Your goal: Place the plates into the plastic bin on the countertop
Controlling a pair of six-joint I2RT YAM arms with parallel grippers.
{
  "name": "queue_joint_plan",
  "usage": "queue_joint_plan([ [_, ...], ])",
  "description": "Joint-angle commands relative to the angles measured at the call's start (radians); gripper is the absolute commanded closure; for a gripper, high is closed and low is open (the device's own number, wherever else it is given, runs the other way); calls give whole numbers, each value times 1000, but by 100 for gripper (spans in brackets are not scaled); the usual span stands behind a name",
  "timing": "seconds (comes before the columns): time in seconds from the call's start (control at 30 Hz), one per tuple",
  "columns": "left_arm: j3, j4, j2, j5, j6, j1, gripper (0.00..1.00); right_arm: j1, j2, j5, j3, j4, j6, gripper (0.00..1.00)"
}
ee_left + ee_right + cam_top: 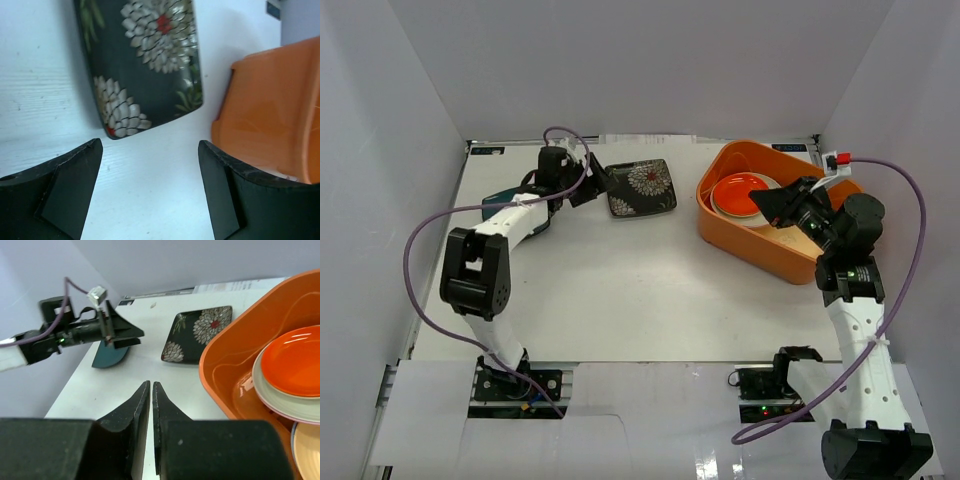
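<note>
The square black plate with white flowers lies flat on the white countertop, left of the orange plastic bin. My left gripper is open and empty, just left of this plate; the wrist view shows the plate ahead of the open jaws. A teal plate lies mostly hidden under my left arm. The bin holds a red-orange plate on a cream plate, with a tan plate beside. My right gripper is shut and empty above the bin.
White wall panels enclose the countertop on the left, back and right. The bin stands close to the flowered plate's right side. A purple cable loops beside the left arm. Bare countertop lies in front of the plate and bin.
</note>
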Motion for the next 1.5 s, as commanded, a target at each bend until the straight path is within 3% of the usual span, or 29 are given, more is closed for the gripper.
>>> queue_joint_plan([
  [0.0, 27, -16, 75, 134, -26, 40, 13, 11, 4, -113, -46, 121, 15, 88],
  [0.17, 95, 27, 259, 211, -63, 67, 16, 49, 4, -113, -95, 131, 14, 88],
  [0.3, 149, 35, 368, 219, -83, 73, 25, 66, 7, -113, -115, 140, 17, 88],
  [0.33, 155, 61, 384, 214, -88, 74, 35, 75, 10, -113, -118, 140, 17, 88],
  [0.37, 156, 70, 408, 220, -105, 74, 38, 81, 10, -111, -121, 140, 17, 88],
  [0.47, 152, 155, 446, 228, -131, 76, 42, 110, 11, -88, -130, 138, 18, 88],
  [0.67, 212, 153, 519, 185, -123, 76, 55, 193, 33, -51, -135, 135, 18, 88],
  [0.73, 218, 143, 537, 165, -123, 76, 64, 227, 48, -28, -123, 129, 18, 88],
  [0.77, 218, 139, 539, 159, -122, 77, 78, 239, 57, -21, -117, 126, 17, 88],
  [0.87, 201, 136, 519, 157, -120, 83, 97, 288, 86, 13, -95, 121, 8, 88],
  [0.97, 157, 138, 441, 180, -131, 97, 100, 342, 125, 53, -74, 117, -2, 85],
  [1.07, 46, 202, 297, 249, -198, 108, 100, 394, 157, 109, -51, 114, 3, 72],
  [1.1, -10, 230, 255, 266, -215, 110, 100, 419, 184, 123, -41, 106, 3, 60],
  [1.3, -170, 216, -77, 279, -237, 116, 100, 526, 284, 240, 43, 40, -23, 20],
  [1.4, -241, 193, -228, 274, -229, 116, 100, 545, 304, 275, 37, 34, -16, 4],
  [1.47, -279, 175, -294, 276, -223, 116, 100, 549, 320, 292, 35, 36, -15, 2],
])
